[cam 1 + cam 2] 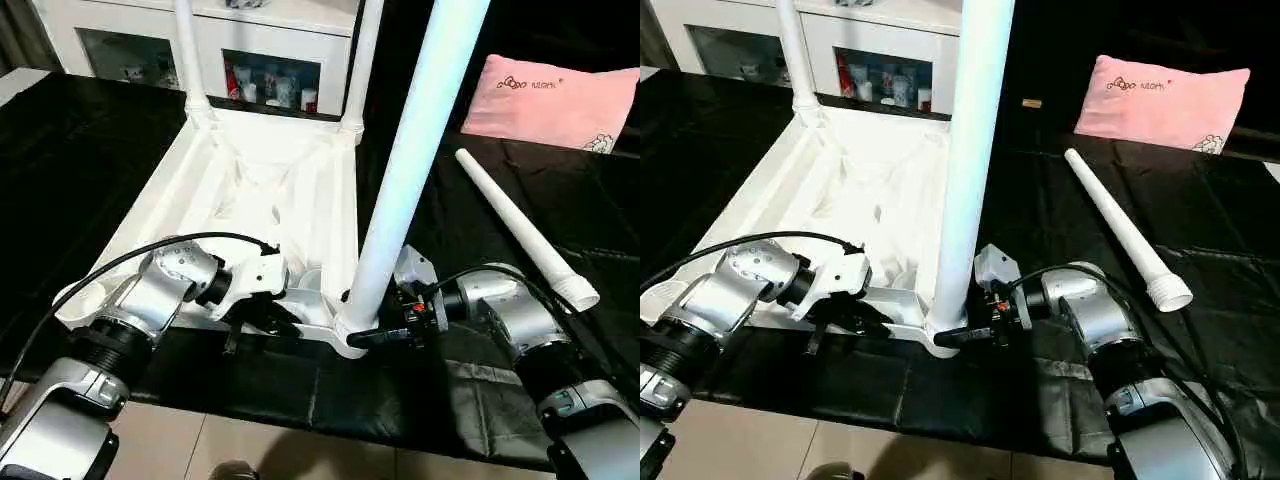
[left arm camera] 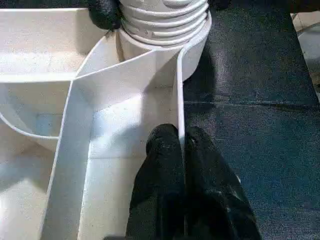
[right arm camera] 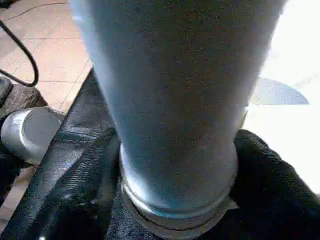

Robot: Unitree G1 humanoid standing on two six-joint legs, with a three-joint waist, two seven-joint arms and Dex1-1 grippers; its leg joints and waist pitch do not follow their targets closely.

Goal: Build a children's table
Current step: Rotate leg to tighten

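Pink pillow [image 1: 553, 100] beyond loose leg [image 1: 522, 229]

Bright glare washes out my tabletop [image 1: 250, 180]; the leg [image 3: 175, 100] at my right wrist looks soft, shadowed bluish, and the black cloth [image 1: 80, 150] shines.

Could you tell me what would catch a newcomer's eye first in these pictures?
The upside-down white tabletop on the black cloth, with a tall leg standing in its near corner socket, gripped at the base by the right gripper. The left gripper pinches the tabletop's near wall. A loose leg lies near the pink pillow.
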